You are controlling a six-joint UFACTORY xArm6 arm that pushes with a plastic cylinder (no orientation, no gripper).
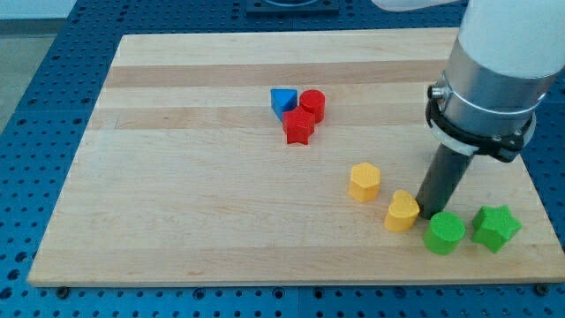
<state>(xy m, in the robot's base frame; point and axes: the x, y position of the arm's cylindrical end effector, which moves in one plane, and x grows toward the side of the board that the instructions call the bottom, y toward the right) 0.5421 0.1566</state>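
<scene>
Tip (430, 215) beside yellow heart block (402, 212)

We take this for a robotics lab bench rather than a home or shop. Our desk (265, 177) is a pale wooden board laid on a blue metal plate (35, 106) drilled with a regular grid of holes, the kind used to bolt down equipment. A white and grey robot arm (494, 62) stands over the board. Small coloured blocks (300, 110) lie on it. The dim strip at the view's top is perhaps further equipment.
</scene>
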